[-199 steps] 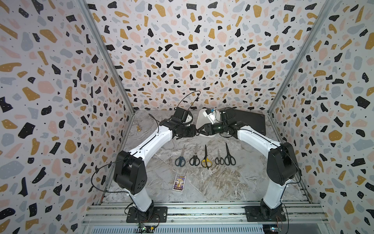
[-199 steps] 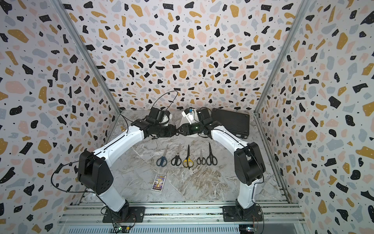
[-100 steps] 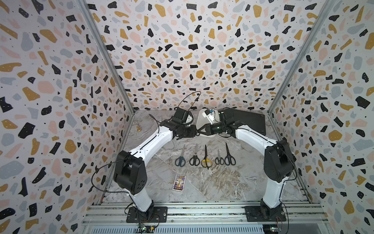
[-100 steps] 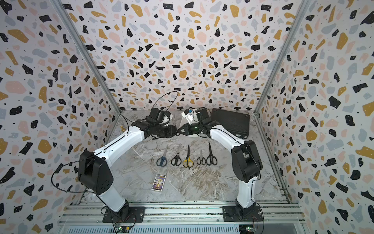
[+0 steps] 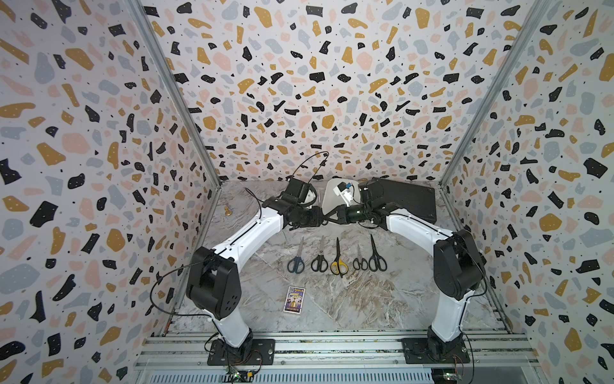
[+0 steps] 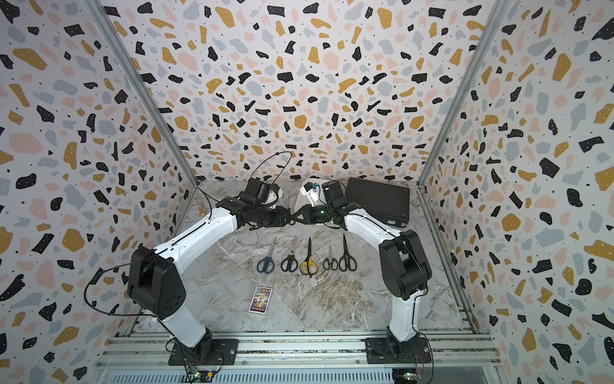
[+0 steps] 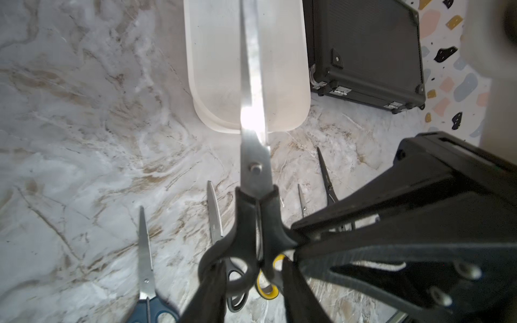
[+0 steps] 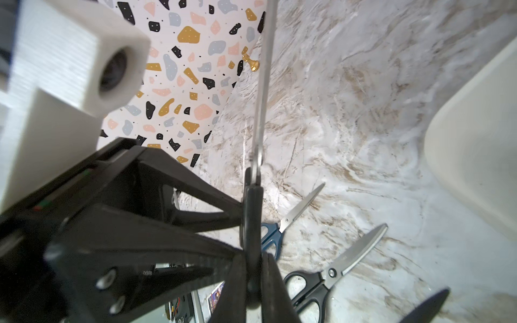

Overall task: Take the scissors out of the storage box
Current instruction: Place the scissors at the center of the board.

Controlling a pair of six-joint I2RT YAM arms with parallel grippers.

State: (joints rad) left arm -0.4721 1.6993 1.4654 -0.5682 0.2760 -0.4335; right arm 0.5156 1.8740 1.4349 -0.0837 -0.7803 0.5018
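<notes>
Nearly done by the looks: a row of five pairs point(image 5: 338, 266) is being shown laid out on the desk point(image 5: 365, 306). The sixth pair point(image 7: 253, 173) is being held in mid-air, just in front of the box point(image 5: 329, 199). The left fingers point(image 7: 207, 296) are being seen spread loose round its handles, the right fingers point(image 8: 275, 296) clamped on them. Only setting it down is being left. The box is looking empty, and the case point(image 5: 408, 199) beside it shut.

Black latched case point(image 5: 407, 202) at the back; colourful card point(image 5: 294, 299) well in front of it; tiny gold knob point(image 5: 227, 210) far off to its side
</notes>
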